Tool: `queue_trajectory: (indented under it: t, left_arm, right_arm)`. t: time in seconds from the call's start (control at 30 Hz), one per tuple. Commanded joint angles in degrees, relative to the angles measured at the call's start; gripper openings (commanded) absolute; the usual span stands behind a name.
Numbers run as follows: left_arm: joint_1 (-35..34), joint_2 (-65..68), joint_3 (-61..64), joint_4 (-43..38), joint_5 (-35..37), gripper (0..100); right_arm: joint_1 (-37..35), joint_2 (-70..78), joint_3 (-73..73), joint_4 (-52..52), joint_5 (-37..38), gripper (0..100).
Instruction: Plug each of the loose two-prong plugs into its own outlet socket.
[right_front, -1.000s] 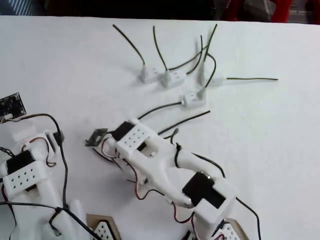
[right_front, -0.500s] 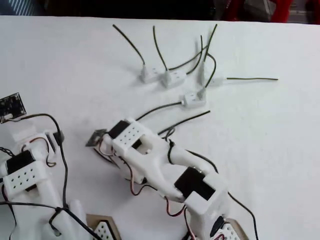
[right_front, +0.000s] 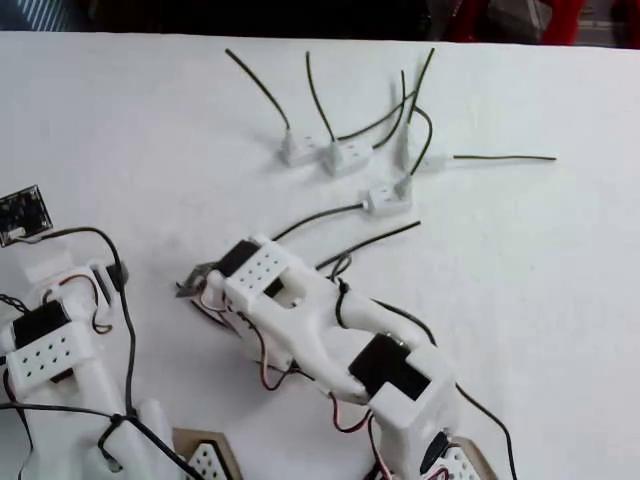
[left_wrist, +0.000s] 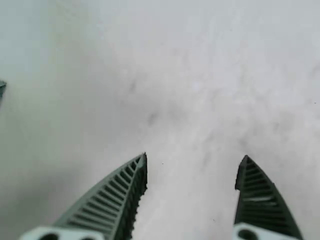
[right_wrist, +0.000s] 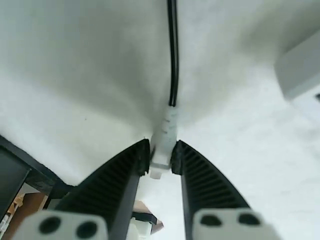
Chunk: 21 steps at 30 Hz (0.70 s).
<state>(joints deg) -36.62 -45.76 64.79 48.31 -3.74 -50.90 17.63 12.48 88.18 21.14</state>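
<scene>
Holding on tight, the right claw (right_wrist: 160, 150) is pinched on a small white plug (right_wrist: 162, 137). Its two dark fingers (right_wrist: 120, 180) press the plug from both sides. A thin black cord (right_wrist: 172, 50) comes out of the plug's far end and runs away over the white tabletop (right_wrist: 75, 75). Seen from high up, the right claw (right_front: 193, 282) sits low near the middle of the tabletop, on the side nearer the arms. The white outlet blocks (right_front: 348, 155) lie in a small bunch farther back, well apart from it, with dark cords (right_front: 258, 85) sticking out of them. The left claw (left_wrist: 192, 165) is spread wide, and bare tabletop shows in the gap.
</scene>
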Motion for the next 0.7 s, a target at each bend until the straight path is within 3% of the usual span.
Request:
queue_trajectory:
  t: [0.0,0.67]
  left_arm:
    - [-0.5,-1.8,0.1,-1.4,-0.1,29]
    - [-0.5,-1.8,0.2,-1.4,-0.1,29]
  right_arm:
    - [0.0,-0.1,-1.8,0.7,-0.6,7.4]
    - [-0.1,2.7,-1.8,-0.6,-0.6,7.3]
